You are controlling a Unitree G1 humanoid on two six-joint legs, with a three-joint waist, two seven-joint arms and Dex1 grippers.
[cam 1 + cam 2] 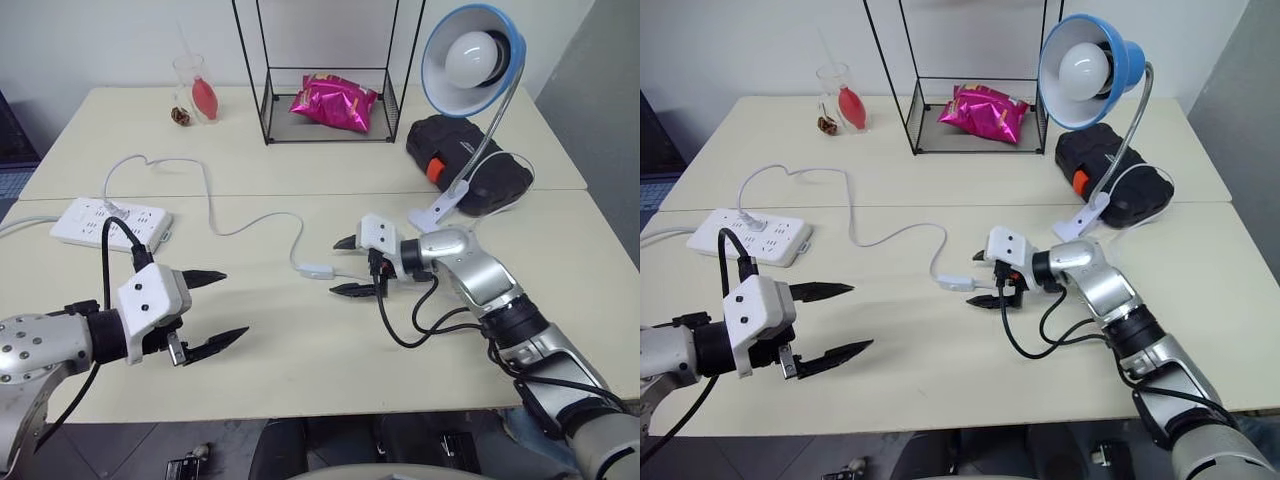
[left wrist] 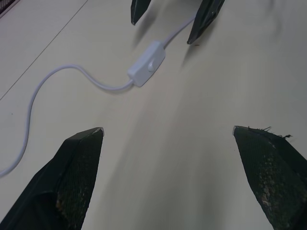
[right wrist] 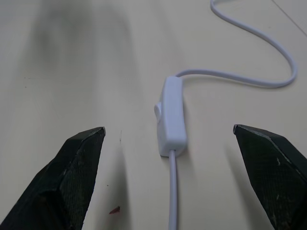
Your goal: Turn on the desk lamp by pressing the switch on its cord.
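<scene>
The desk lamp (image 1: 470,60) has a blue dome shade and a white bulb, and its silver gooseneck runs down to a white clip (image 1: 437,212) at the right. Its thin white cord (image 1: 250,225) snakes across the table to the small white switch (image 1: 317,270), which lies flat near the middle. My right gripper (image 1: 334,266) is open and points left. Its two black fingertips (image 2: 204,21) sit on either side of the switch's (image 3: 171,116) near end without touching it. My left gripper (image 1: 236,302) hangs open over bare table, left of the switch (image 2: 147,63), holding nothing.
A white power strip (image 1: 110,222) with a white plug lies at the left. At the back stand a wire rack (image 1: 268,110) holding a pink snack bag (image 1: 335,100), a black case (image 1: 470,160) and a glass (image 1: 197,90). Black cables (image 1: 420,325) loop under my right wrist.
</scene>
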